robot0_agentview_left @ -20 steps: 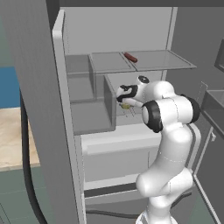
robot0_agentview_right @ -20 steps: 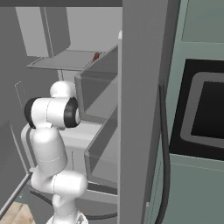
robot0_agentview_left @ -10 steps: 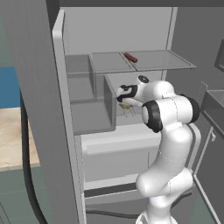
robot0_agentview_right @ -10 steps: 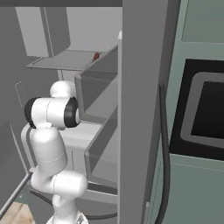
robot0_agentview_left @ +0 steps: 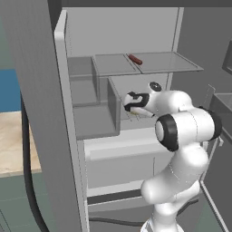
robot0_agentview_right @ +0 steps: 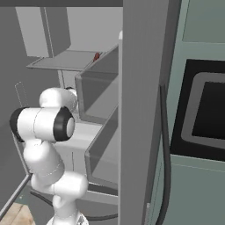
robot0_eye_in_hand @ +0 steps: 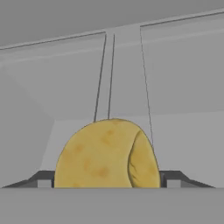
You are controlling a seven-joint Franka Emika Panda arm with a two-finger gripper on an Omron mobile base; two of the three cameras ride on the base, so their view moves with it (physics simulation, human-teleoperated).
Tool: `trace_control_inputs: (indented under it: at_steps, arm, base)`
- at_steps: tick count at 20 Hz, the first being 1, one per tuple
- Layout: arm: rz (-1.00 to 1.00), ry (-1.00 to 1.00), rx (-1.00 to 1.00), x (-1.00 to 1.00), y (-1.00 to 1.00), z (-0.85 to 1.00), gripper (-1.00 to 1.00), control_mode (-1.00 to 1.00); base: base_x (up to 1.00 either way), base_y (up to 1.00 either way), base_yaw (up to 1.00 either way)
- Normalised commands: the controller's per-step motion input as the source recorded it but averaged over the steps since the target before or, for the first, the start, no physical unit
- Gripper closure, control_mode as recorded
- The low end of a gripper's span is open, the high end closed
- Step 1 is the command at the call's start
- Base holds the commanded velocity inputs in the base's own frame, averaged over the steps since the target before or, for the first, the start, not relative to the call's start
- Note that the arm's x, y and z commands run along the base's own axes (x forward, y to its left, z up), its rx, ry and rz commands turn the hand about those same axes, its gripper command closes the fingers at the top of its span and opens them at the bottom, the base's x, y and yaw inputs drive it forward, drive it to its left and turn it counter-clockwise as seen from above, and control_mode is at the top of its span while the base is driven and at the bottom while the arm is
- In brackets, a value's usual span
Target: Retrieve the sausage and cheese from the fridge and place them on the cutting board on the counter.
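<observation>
Fridge (robot0_agentview_left: 72,131): stood open across the centre of the left base view, grey shelves and bins exposed.
Fridge door (robot0_agentview_right: 140,110): ran as a tall grey slab down the centre of the right base view.
Sausage (robot0_agentview_left: 135,59): lay on the upper shelf (robot0_agentview_left: 167,63), upper centre of the left base view, well above the gripper; in the right base view it appeared as a small red spot at upper left.
Cheese (robot0_eye_in_hand: 108,155): occupied the lower centre of the hand view, between the two finger tips; in the left base view a pale sliver was visible at centre, just below the hand.
Gripper (robot0_eye_in_hand: 106,181): reached into the fridge at the level below the upper shelf, centre of the left base view.
Jaws: stood wide, one tip at each side of the cheese; firm contact with the cheese could not be determined.
Fingertips (robot0_eye_in_hand: 43,180): dark, at the bottom edge of the hand view.
Bin wall (robot0_agentview_left: 113,106): stood upright just left of the gripper in the left base view.
</observation>
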Motion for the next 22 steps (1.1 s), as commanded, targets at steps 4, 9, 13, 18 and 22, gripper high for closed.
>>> trace_control_inputs:
  at_steps: [4, 9, 13, 18, 22]
  arm:
    - [0.0, -0.18, 0.0, -0.83, -0.09, 0.62, 1.0, -1.0]
    - [0.0, -0.01, -0.03, -0.76, -0.11, 0.83, 1.0, -1.0]
    - [0.0, 0.03, -0.07, -0.52, -0.08, 1.0, 1.0, -1.0]
    - [0.0, 0.14, -0.14, -0.6, -0.03, 0.99, 1.0, -1.0]
    - [0.0, 0.09, -0.15, -0.99, -0.01, 0.72, 1.0, -1.0]
  base:
    - [0.0, 0.0, 0.0]
    - [0.0, 0.0, 0.0]
    - [0.0, 0.0, 0.0]
    - [0.0, 0.0, 0.0]
    - [0.0, 0.0, 0.0]
